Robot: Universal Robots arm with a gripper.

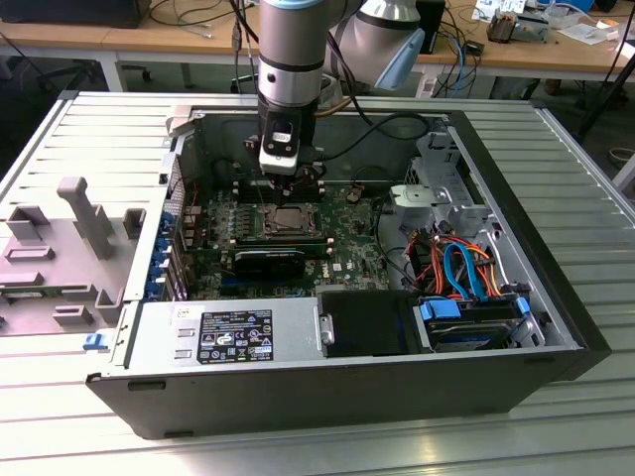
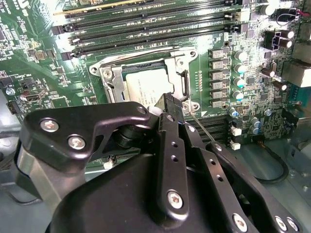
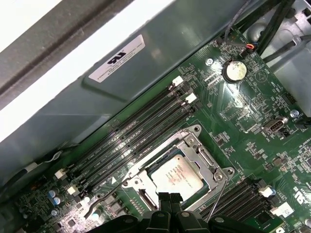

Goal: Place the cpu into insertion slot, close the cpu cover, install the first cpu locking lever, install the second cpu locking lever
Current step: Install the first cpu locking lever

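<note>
cpu (image 3: 176, 175) sits flat in the socket, silver top facing up. cover (image 3: 206, 160) is down over it; the chip shows through the frame's window. In the second wrist view the frame's side rails flank the chip.

One thin wire lever (image 3: 217, 196) at the socket's edge stands up at an angle, not latched. Can't tell how the other one sits.

claw (image 3: 169, 198) hangs right at the socket's edge, just beside that lever's root. Fingertips (image 3: 164, 199) are pressed together, with nothing visible between them. Can't tell whether it touches the frame or the lever.

Memory slots (image 3: 141, 131) run alongside the socket on the green motherboard (image 3: 243, 111), and a coin battery (image 3: 233, 71) sits well apart from the socket.

In the exterior view the arm comes straight down into the open computer case (image 1: 536, 248), which lies on its side on the slatted metal surface (image 1: 556, 159). The power supply (image 1: 228, 332) and the blue-tabbed drives (image 1: 466, 317) line the case's near wall. A grey plastic part (image 1: 79, 218) lies on the surface outside the case, at the exterior view's left.
</note>
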